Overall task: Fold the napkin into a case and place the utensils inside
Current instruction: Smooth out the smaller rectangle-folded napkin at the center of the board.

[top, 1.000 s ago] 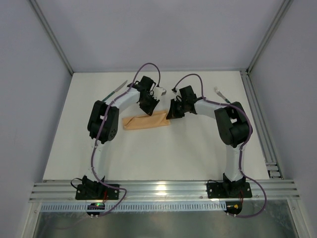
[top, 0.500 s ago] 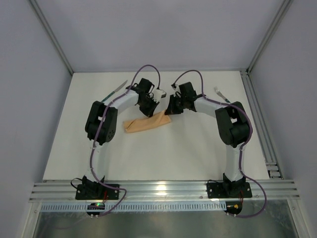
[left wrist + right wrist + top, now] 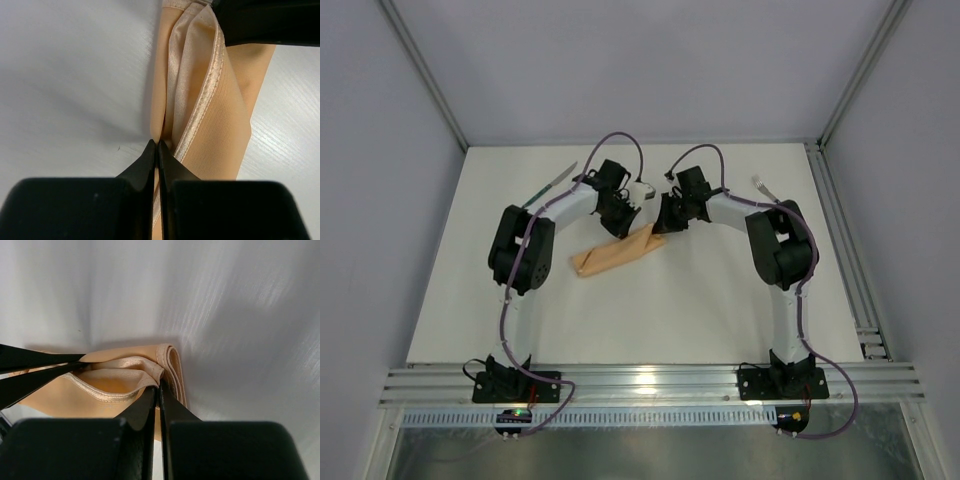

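In the top view, the far edge of the folded peach-orange cloth case [image 3: 608, 256] is partly hidden under the left gripper [image 3: 624, 226] and the right gripper [image 3: 659, 224], and their fingertips cannot be seen. The slim knife with a dark green handle [image 3: 553, 184] ends behind the left arm [image 3: 525, 250]. The small fork with a dark green handle [image 3: 763, 188] goes behind the right arm [image 3: 780, 250], and its tines are too small to tell. In the left wrist view the cloth is cut off by the top edge.

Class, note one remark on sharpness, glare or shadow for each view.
Top external: sharp, glare on the front rail. Left wrist: napkin hem crisp, left gripper featureless black. Right wrist: streaky sheen on the table, shadow along the napkin.
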### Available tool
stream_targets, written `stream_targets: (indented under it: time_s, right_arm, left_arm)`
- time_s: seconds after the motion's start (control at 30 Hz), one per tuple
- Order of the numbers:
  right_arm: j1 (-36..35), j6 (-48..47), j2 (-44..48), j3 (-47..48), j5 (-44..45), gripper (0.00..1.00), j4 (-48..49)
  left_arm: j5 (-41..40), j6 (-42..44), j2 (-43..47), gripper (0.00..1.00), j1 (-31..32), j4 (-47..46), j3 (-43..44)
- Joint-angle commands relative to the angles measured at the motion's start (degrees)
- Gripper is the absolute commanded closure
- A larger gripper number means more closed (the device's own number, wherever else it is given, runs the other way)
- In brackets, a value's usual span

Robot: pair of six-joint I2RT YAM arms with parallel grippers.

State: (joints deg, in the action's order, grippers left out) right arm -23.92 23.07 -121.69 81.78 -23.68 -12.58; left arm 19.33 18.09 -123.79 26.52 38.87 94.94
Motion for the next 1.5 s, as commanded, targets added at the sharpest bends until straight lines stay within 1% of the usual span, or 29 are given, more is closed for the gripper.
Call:
stream_targets:
  time_s: [0.0, 0.13, 0.2, 0.27, 0.3, 0.4, 0.47, 0.5, 0.53, 0.6, 0.73, 0.83, 0.9, 1.0, 1.13, 1.23, 1.27, 1.33, 1.37, 1.47]
  right_arm:
    - [0.02, -0.39, -1.27, 2.07, 3.11, 0.96, -2.98]
    - [0.02, -1.01, -1.01, 2.25, 3.21, 0.96, -4.56]
    - [0.1, -0.92, -1.01, 1.98, 2.94, 0.96, -4.47]
    - [0.02, -0.83, -1.18, 2.07, 2.59, 0.96, -4.82]
    - [0.1, -0.83, -1.18, 2.07, 2.41, 0.96, -4.82]
    - [0.02, -0.75, -1.18, 2.07, 2.5, 0.96, -4.91]
    - [0.1, -0.75, -1.27, 2.07, 2.41, 0.96, -5.0]
    - [0.02, -0.66, -1.27, 2.07, 2.41, 0.96, -5.0]
    - [0.1, -0.66, -1.27, 2.07, 2.41, 0.96, -4.91]
    - [0.02, -0.57, -1.27, 2.16, 2.24, 0.96, -5.0]
    - [0.1, -0.22, -1.27, 2.42, 2.15, 0.94, -5.0]
    - [0.1, -0.31, -1.36, 2.68, 2.15, 0.92, -5.17]
    - [0.1, -0.39, -1.27, 2.77, 2.06, 0.91, -5.26]
    - [0.1, -1.01, -1.01, 2.86, 2.06, 0.91, -5.61]
    - [0.02, -1.89, -0.48, 2.51, 1.1, 0.89, -5.62]
    - [0.02, -3.11, 1.1, 2.68, 0.83, 0.81, -5.79]
    - [0.1, -3.9, 1.62, 2.77, 0.74, 0.75, -6.05]
    - [0.1, -4.96, 3.56, 3.56, -0.65, 0.71, -6.93]
    - [0.1, -5.57, 4.26, 4.09, -0.92, 0.67, -7.72]
    - [0.1, -6.1, 6.37, 4.88, -1.8, 0.65, -8.51]
  left_arm:
    - [-1.31, -1.73, 3.82, 0.99, 0.2, -1.08, -0.37]
    - [-6.75, -5.24, 5.13, 0.92, 0.02, -1.6, -0.28]
    - [-9.12, -6.65, 6.89, 0.86, -0.07, -2.31, -0.19]
    - [-10.19, -7.62, 7.94, 0.84, -0.07, -3.1, 0.33]
    - [-10.45, -7.89, 8.73, 0.82, -0.07, -3.01, 0.69]
    - [-10.98, -8.42, 9.18, 0.78, -0.07, -1.35, 2.88]
    - [-10.02, -8.59, 9.44, 0.79, 0.02, 0.05, 3.67]
    - [-8.54, -8.59, 9.79, 0.84, 0.11, 0.32, 3.42]
    - [-4.69, -7.99, 11.01, 0.87, 0.37, 0.59, 2.72]
    - [-1.94, -7.02, 12.16, 0.9, 0.98, 0.68, -1.04]
    - [0.79, -5.69, 12.17, 0.9, 2.74, 1.12, -7.3]
    - [-1.65, -6.4, 10.59, 0.89, 2.83, -0.81, -9.42]
    - [-6.21, -7.53, 9.97, 0.89, 2.75, -3.17, -9.59]
    - [-7.38, -9.46, 9.79, 0.89, 1.95, -6.25, -10.03]
    - [-7.64, -9.65, 8.13, 0.89, 1.95, -5.74, -10.3]
    - [-8.26, -9.65, 6.89, 0.9, 1.95, -5.82, -11.35]
    - [-8.35, -9.56, 6.54, 0.9, 1.87, -5.91, -11.61]
    - [-8.52, -9.47, 6.37, 0.9, 1.87, -6.18, -12.14]
    - [-8.52, -9.47, 6.1, 0.9, 1.87, -6.26, -12.23]
    - [-8.96, -9.65, 5.4, 0.91, 1.87, -5.83, -11.53]
